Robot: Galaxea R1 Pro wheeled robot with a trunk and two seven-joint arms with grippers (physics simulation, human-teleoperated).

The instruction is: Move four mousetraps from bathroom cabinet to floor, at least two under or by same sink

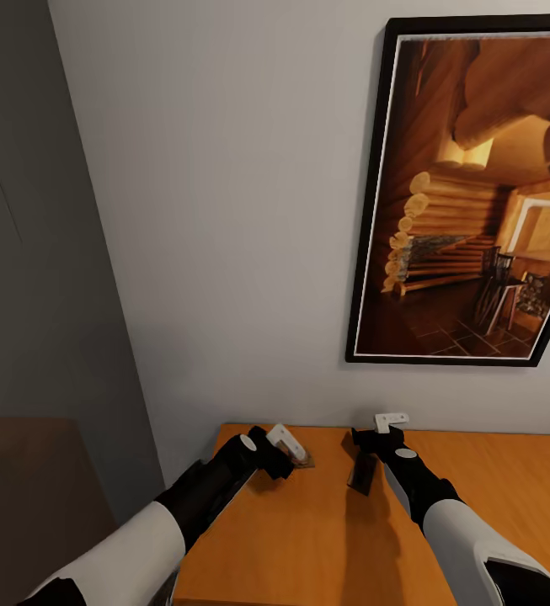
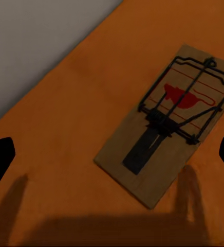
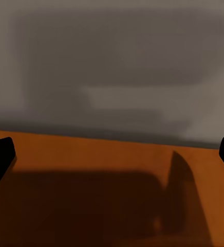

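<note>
Mousetrap lying flat on the orange-brown top of the cabinet, bar and red mouse picture uppermost, near the back edge by the grey wall; in the head view its corner shows just beside the left hand. Left hand poised above it, fingers spread wide to either side of the slab and not touching it; the placing reads as a line-up for a grasp from above. Right hand low over the counter a little apart from the left, also spread, with bare wood and wall ahead of it in its wrist view; nothing pinched. A dark shape under the right hand may be shadow or another trap; cannot tell. Framed picture of a log cabin hangs on the wall above. Judgement: pickup not yet made; floor placement outstanding.
</note>
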